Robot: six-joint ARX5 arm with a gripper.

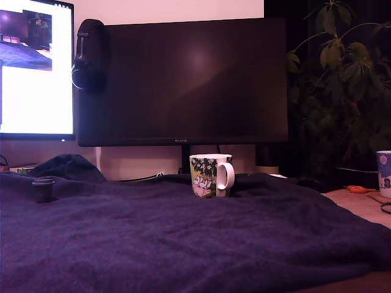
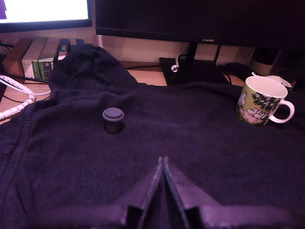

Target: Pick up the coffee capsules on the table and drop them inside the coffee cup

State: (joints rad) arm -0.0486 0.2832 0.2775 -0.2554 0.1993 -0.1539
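One dark coffee capsule (image 1: pixel 43 188) (image 2: pixel 113 119) stands on the blue-purple blanket covering the table (image 1: pixel 183 238) (image 2: pixel 200 143), at the exterior view's left. The white coffee cup (image 1: pixel 211 175) (image 2: pixel 263 101) with the green leafy print stands upright near the blanket's back, its handle to the exterior view's right. My gripper (image 2: pixel 163 159) shows only in the wrist view, shut with its fingers pressed together and nothing between them. It hovers over bare blanket, short of the capsule. A copper-brown capsule is not visible.
A large dark monitor (image 1: pixel 183 79) stands behind the cup, with a lit screen (image 1: pixel 36 67) beside it. A leafy plant (image 1: pixel 342 85) and a pale blue-and-white cup (image 1: pixel 383 173) sit at the exterior view's right. Books (image 2: pixel 40 57) and a white cable (image 2: pixel 16 95) lie beyond the blanket.
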